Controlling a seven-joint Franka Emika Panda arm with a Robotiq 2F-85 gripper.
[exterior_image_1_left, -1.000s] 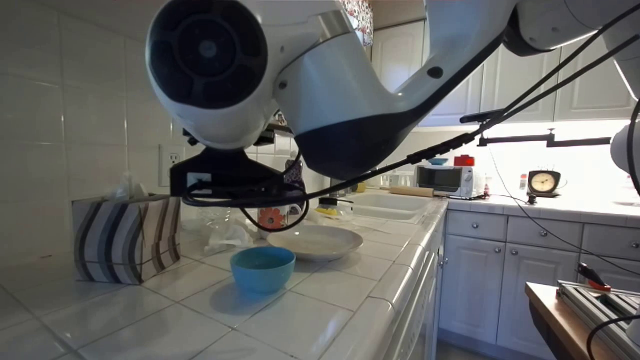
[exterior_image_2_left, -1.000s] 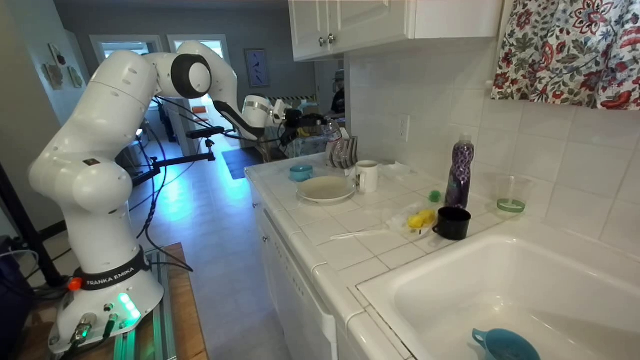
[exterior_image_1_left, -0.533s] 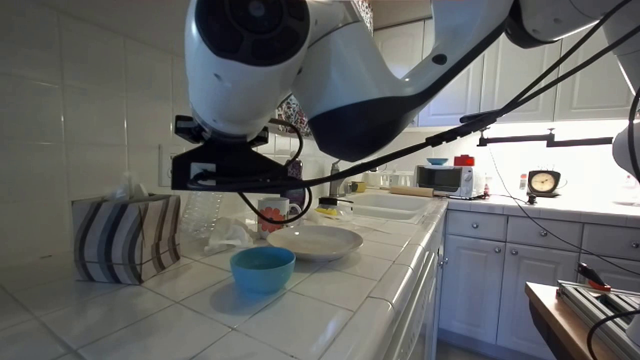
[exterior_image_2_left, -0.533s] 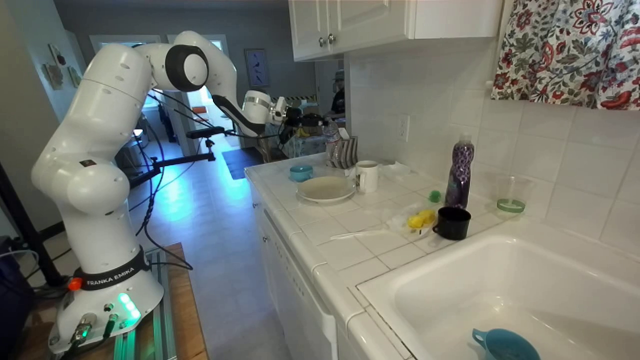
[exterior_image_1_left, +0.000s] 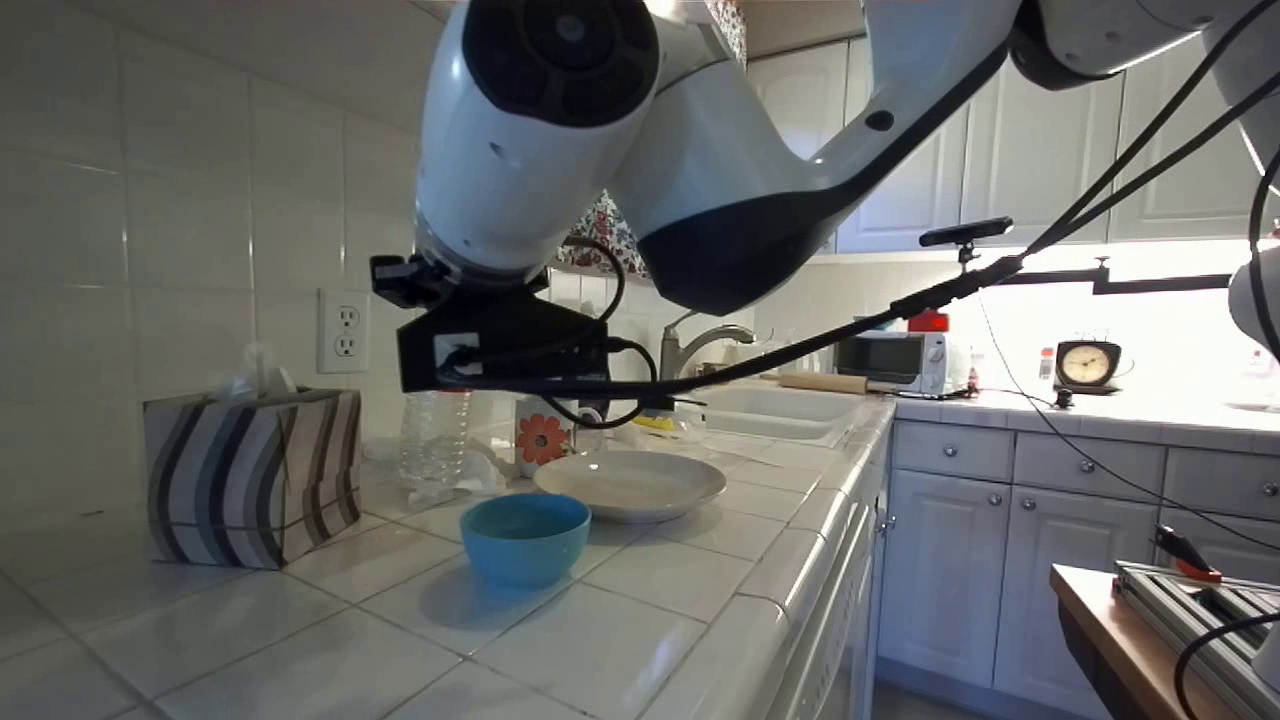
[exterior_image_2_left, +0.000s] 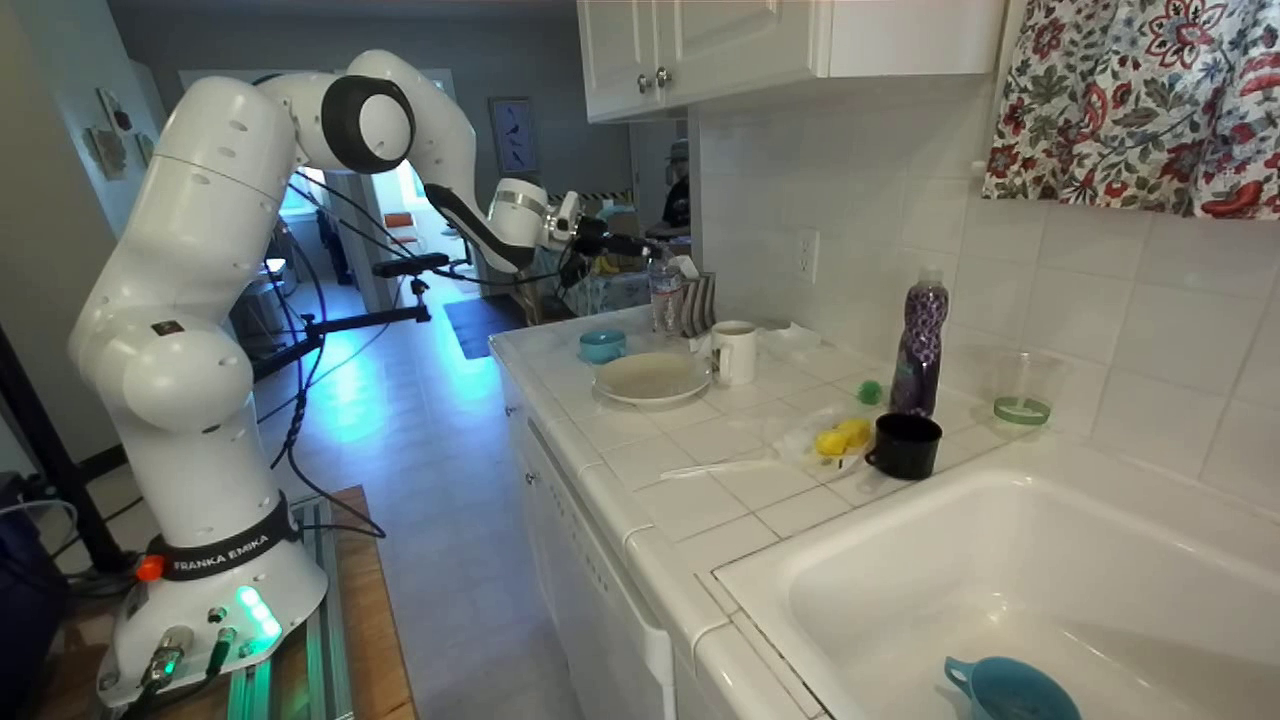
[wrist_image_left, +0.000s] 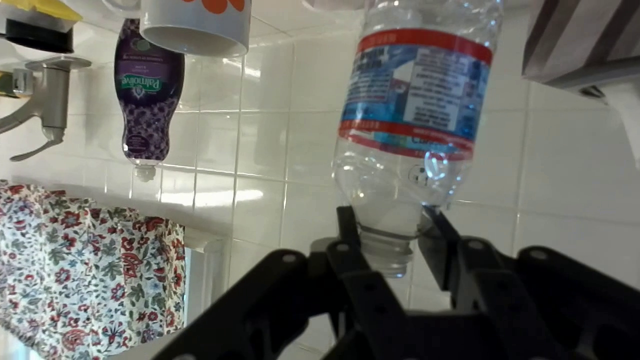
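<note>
A: What is the claw doing?

B: It is clenched around the neck of the plastic bottle, pressing from both sides.

A: And where is this bottle?

B: At the counter. Taking the bottle as the clock's centre, in an exterior view, the tissue box stands between eight and nine o'clock, the mug at three, the blue bowl between four and five. Whether the bottle's base touches the counter, I cannot tell.

A: What may go wrong from here?

B: Only the neck is gripped, so the body could swing if the arm turns quickly, and then knock over the mug.

A: Could it also fall?

B: I think so. The plastic looks smooth and thin; a bump at the base could twist it free. The black cable worries me too: its low loop could drag against the mug, if the arm goes down.
</note>
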